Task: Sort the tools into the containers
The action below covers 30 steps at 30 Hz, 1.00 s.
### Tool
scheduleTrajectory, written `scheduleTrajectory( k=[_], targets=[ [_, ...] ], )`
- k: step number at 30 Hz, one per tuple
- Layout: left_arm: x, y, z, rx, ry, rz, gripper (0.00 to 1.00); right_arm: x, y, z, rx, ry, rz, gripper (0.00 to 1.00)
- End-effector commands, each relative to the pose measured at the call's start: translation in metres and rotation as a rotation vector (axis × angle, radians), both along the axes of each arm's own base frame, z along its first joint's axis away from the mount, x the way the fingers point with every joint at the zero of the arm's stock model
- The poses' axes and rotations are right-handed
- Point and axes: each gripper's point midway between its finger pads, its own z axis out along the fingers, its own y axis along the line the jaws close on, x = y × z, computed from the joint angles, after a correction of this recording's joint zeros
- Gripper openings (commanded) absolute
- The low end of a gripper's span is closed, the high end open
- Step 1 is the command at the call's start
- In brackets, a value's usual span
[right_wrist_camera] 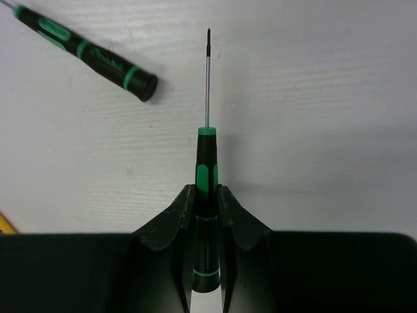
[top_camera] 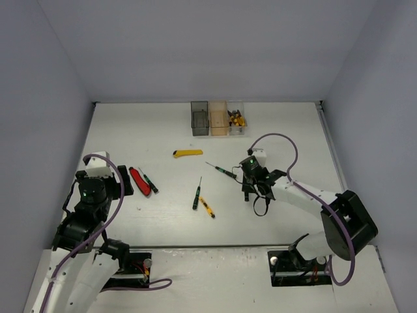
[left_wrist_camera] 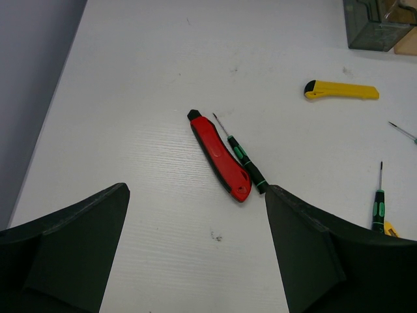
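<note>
My right gripper (top_camera: 247, 186) (right_wrist_camera: 207, 202) is shut on a black-green screwdriver (right_wrist_camera: 206, 163), held just above the table with its tip pointing away from the wrist. A second black-green screwdriver (top_camera: 222, 170) (right_wrist_camera: 91, 55) lies close by. My left gripper (top_camera: 127, 184) (left_wrist_camera: 195, 215) is open and empty, just short of the red-handled cutter (top_camera: 139, 181) (left_wrist_camera: 220, 156) and the screwdriver (left_wrist_camera: 244, 160) beside it. A yellow utility knife (top_camera: 187, 153) (left_wrist_camera: 342, 90), another black-green screwdriver (top_camera: 197, 193) and a small yellow utility knife lie mid-table. The dark grey (top_camera: 199, 117), orange (top_camera: 218, 119) and clear (top_camera: 238, 128) containers stand at the back.
Orange/yellow-handled pliers (top_camera: 236, 118) sit in the clear container. The table's left edge and a grey wall (left_wrist_camera: 32, 78) run close to my left gripper. The right arm's purple cable (top_camera: 287, 147) loops above the table.
</note>
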Motion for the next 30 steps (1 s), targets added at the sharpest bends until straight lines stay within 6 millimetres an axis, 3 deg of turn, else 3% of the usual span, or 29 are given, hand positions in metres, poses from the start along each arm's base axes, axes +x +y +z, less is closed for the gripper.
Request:
scheduleTrajectory(
  k=[1,7,10,14,16,18,20,22,30],
  targets=[
    [0.008,-0.003,0.015,-0.014,-0.036,-0.004,0.82,0.066,0.003,0.095,0.004,-0.245,-0.007,0.00],
    [0.008,-0.002,0.015,-0.010,-0.036,0.001,0.82,0.146,0.042,0.180,-0.033,-0.422,0.160,0.00],
    [0.008,-0.001,0.014,-0.007,-0.032,0.005,0.82,0.190,0.063,0.205,-0.051,-0.484,0.222,0.00],
    [0.008,0.000,0.013,-0.003,-0.028,0.006,0.82,0.246,0.082,0.221,-0.003,-0.530,0.246,0.00],
    [0.008,0.000,0.013,-0.002,-0.027,0.007,0.82,0.263,0.085,0.206,-0.002,-0.512,0.238,0.00],
    [0.008,0.000,0.012,0.000,-0.022,0.010,0.82,0.293,0.095,0.213,0.018,-0.551,0.227,0.00],
    [0.008,0.001,0.012,0.001,-0.022,0.011,0.82,0.312,0.101,0.188,0.014,-0.527,0.231,0.00],
    [0.009,0.001,0.011,0.001,-0.020,0.012,0.82,0.328,0.105,0.175,0.007,-0.527,0.228,0.00],
    [0.009,-0.001,0.011,-0.002,-0.017,0.006,0.82,0.351,0.108,0.127,-0.009,-0.495,0.214,0.00]
  ],
)
